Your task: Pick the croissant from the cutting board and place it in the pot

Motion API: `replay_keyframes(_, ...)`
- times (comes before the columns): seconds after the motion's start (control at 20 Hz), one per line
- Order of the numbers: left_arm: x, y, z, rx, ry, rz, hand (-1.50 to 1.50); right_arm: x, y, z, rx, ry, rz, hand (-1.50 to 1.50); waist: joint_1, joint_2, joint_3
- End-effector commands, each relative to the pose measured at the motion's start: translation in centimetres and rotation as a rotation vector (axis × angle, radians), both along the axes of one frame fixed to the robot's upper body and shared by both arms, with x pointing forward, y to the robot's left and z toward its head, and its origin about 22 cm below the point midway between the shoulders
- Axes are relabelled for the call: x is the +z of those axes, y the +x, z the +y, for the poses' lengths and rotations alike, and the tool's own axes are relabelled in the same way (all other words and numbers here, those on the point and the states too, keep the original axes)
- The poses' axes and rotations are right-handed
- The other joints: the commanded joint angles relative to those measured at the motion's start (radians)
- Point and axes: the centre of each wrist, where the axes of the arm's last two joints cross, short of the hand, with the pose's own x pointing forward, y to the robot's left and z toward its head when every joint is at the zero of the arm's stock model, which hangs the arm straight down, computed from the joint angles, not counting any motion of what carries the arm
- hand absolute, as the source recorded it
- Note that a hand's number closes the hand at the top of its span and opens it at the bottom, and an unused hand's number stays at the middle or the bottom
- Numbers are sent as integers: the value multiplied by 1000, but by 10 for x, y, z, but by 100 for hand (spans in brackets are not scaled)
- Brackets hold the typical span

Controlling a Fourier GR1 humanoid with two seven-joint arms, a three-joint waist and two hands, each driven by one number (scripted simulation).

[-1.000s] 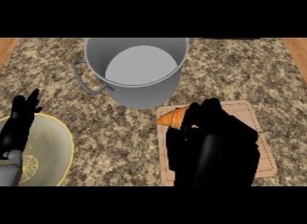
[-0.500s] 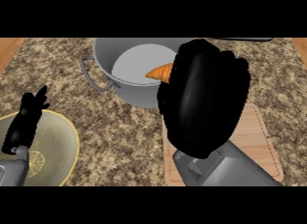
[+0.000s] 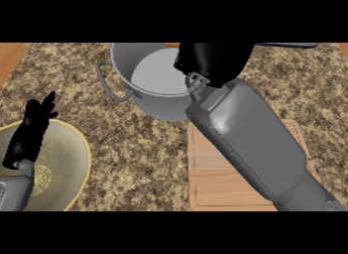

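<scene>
My right hand [image 3: 209,62] hangs over the grey pot [image 3: 125,69] at the back of the counter, fingers curled. A sliver of orange croissant [image 3: 173,44] shows at the hand's far edge, above the pot's opening. Most of the croissant is hidden by the hand. The wooden cutting board [image 3: 213,178] lies at the front right with nothing on it, partly covered by my right forearm. My left hand [image 3: 31,129] rests open at the left, fingers up, above a yellow plate.
A yellow plate [image 3: 63,163] sits at the front left under the left forearm. The pot has a wire handle [image 3: 107,82] on its left side. Speckled stone counter runs between the plate and the board, with wooden edges at both far corners.
My right hand carried the croissant up off the cutting board and back over the pot. The board is now bare. The left hand stayed in place.
</scene>
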Motion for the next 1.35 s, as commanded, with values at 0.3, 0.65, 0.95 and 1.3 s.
replay_keyframes(0.3,1,2,-6,-32,4,-5,0,-40,59,-16,-171,336,219,-150,16,11,2)
replay_keyframes(0.65,5,12,-8,-15,-10,-12,0,-48,70,-19,-76,525,63,-150,21,15,3)
replay_keyframes(0.95,-13,-1,-9,-4,-14,7,0,-46,73,-22,-73,644,-244,-150,5,4,2)
replay_keyframes(1.3,-12,-14,18,50,1,39,0,-68,71,-36,-139,737,-443,-150,-50,-20,3)
